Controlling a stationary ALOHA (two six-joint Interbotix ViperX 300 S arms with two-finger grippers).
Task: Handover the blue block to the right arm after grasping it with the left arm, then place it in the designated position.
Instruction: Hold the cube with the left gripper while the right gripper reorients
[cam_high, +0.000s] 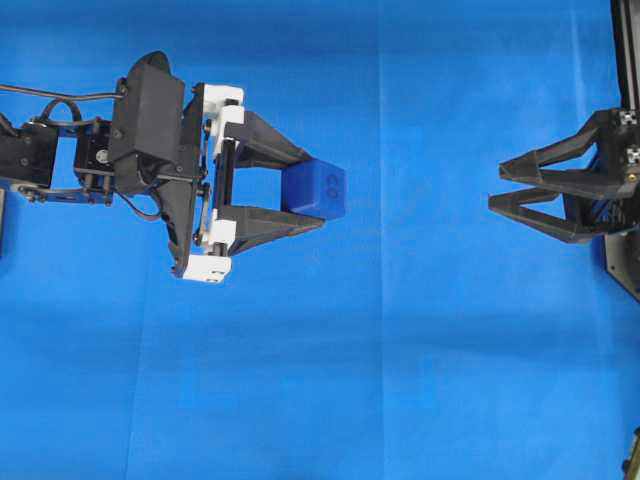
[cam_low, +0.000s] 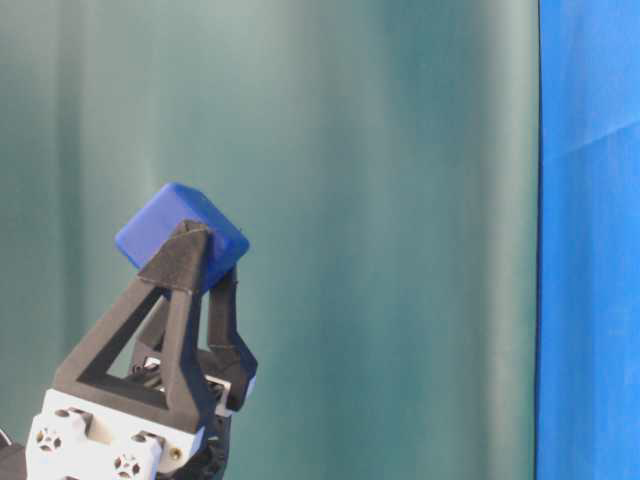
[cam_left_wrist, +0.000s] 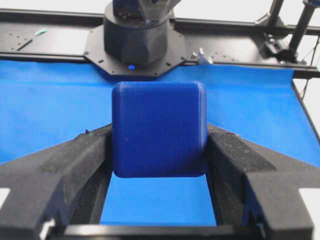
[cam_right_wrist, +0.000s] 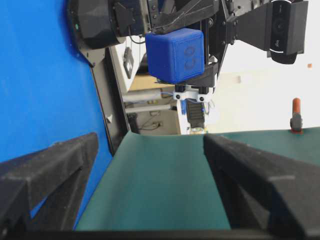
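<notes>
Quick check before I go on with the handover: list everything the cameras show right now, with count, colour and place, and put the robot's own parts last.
blue block: one, dark navy, clamped between the fingertips of the left end effector, lifted off the cloth, left of centre in the overhead view.
blue cloth: one, bright blue, covering the work surface.
green backdrop: one, dark green, behind the held block in the table-level view.
black frame rail: one, black, along the far edge of the cloth in the left wrist view.
left end effector: one, black fingers on white brackets, shut on the block, pointing toward the right arm.
right end effector: one, all black, open and holding nothing, at the right edge of the overhead view, facing the block across a gap.
</notes>
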